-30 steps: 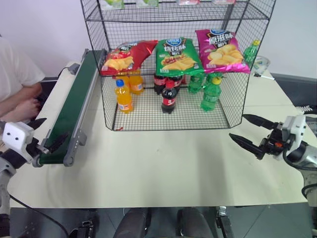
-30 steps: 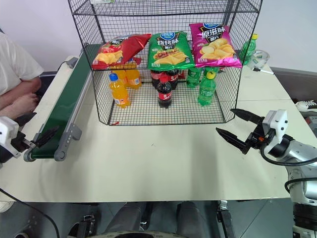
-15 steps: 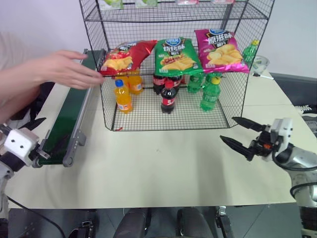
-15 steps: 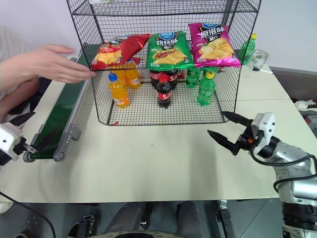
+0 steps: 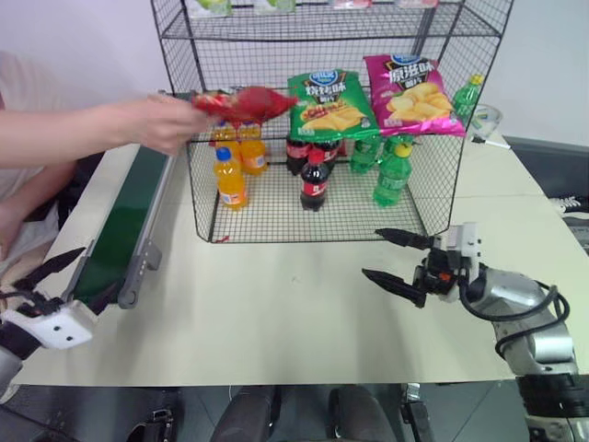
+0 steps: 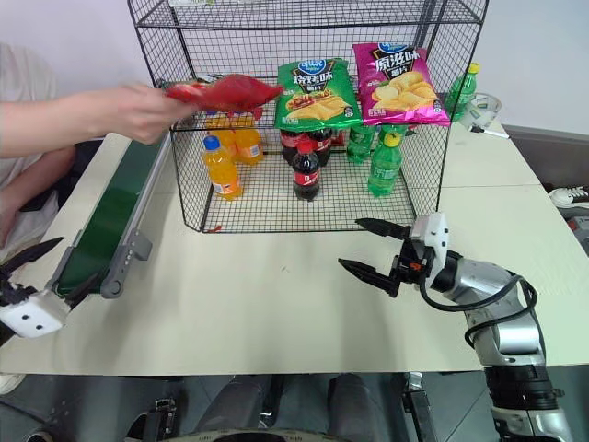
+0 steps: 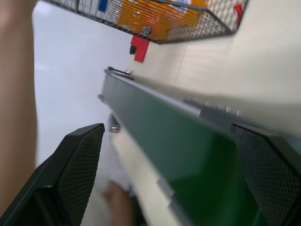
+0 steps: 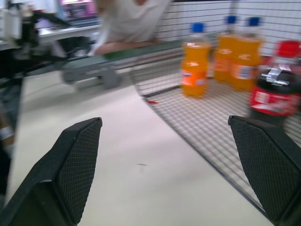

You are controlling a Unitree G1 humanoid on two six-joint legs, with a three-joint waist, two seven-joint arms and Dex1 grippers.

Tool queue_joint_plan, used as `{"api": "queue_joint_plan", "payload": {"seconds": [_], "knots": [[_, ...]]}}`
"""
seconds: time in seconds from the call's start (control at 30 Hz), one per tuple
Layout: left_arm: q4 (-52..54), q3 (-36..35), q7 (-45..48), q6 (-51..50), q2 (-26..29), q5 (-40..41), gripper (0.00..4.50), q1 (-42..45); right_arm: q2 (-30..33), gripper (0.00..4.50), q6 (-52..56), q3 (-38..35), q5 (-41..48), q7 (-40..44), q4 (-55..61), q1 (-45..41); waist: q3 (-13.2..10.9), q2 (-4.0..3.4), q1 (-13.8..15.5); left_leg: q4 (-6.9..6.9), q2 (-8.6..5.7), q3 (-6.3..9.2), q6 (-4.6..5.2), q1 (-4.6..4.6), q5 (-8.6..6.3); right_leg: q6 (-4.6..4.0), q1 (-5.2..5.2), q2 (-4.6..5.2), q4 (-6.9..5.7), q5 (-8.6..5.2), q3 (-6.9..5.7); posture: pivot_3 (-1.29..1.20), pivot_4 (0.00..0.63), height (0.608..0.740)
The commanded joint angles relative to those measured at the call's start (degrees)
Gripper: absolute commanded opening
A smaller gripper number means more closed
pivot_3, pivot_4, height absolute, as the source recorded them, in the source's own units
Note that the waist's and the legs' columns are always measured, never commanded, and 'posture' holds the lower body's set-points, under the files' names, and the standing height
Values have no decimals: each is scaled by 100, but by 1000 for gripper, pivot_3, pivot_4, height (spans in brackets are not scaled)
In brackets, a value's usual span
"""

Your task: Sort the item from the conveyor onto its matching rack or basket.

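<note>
A person's hand point(image 5: 166, 124) holds the red crisp bag point(image 5: 241, 103) in the air at the front left corner of the black wire rack point(image 5: 317, 237), level with its middle shelf. The dark green conveyor point(image 5: 129, 221) runs along the left side of the table. My left gripper point(image 5: 99, 270) stands open at the belt's near end, and the belt lies between its fingers in the left wrist view point(image 7: 167, 127). My right gripper point(image 5: 371, 253) is open over the table in front of the rack and points left, with nothing in it.
On the rack's shelf lie a green crisp bag point(image 5: 329, 103) and a pink crisp bag point(image 5: 411, 92). Below them stand orange bottles point(image 5: 228, 180), cola bottles point(image 5: 314, 182) and green bottles point(image 5: 392, 175). The person sits at the table's left, an arm reaching over the conveyor.
The person's hand reached the rack, took the red bag and lifted it off the shelf. My right gripper moved left across the table. My left gripper rolled and drew back.
</note>
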State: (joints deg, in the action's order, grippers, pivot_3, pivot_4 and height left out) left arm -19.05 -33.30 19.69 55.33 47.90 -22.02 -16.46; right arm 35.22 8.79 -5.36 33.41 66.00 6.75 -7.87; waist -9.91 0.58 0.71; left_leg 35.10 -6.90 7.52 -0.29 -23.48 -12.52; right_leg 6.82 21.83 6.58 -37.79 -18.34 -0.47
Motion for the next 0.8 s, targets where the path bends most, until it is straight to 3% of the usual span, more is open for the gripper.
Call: {"api": "queue_joint_plan", "payload": {"seconds": [0.03,0.17,0.33,0.8], "knots": [[-267,-326,-871,255,284,-725,4482,-248,-10,4500,-48,227,-67,230,130,-139,0,-1,-1,-1,0,0,0,0,0,0,1,0,0,0,0,0,150,740],[-539,-348,-1943,190,557,-1626,4482,-673,-133,4500,-107,349,-168,245,-34,-325,0,-1,-8,-1,0,0,0,0,0,2,3,-2,-1,1,0,0,150,740],[-598,-195,-2893,-77,776,-2125,4482,-957,-146,4500,-127,345,-179,265,-86,-347,1,2,6,-2,0,-1,-1,0,-1,3,4,-5,-3,1,0,0,150,740],[-443,352,-4113,-684,654,-2301,4482,-1275,-234,4500,-248,347,-275,249,-220,-376,2,4,-19,2,1,-3,-2,0,-1,4,12,-7,-21,1,0,0,150,740]]}}
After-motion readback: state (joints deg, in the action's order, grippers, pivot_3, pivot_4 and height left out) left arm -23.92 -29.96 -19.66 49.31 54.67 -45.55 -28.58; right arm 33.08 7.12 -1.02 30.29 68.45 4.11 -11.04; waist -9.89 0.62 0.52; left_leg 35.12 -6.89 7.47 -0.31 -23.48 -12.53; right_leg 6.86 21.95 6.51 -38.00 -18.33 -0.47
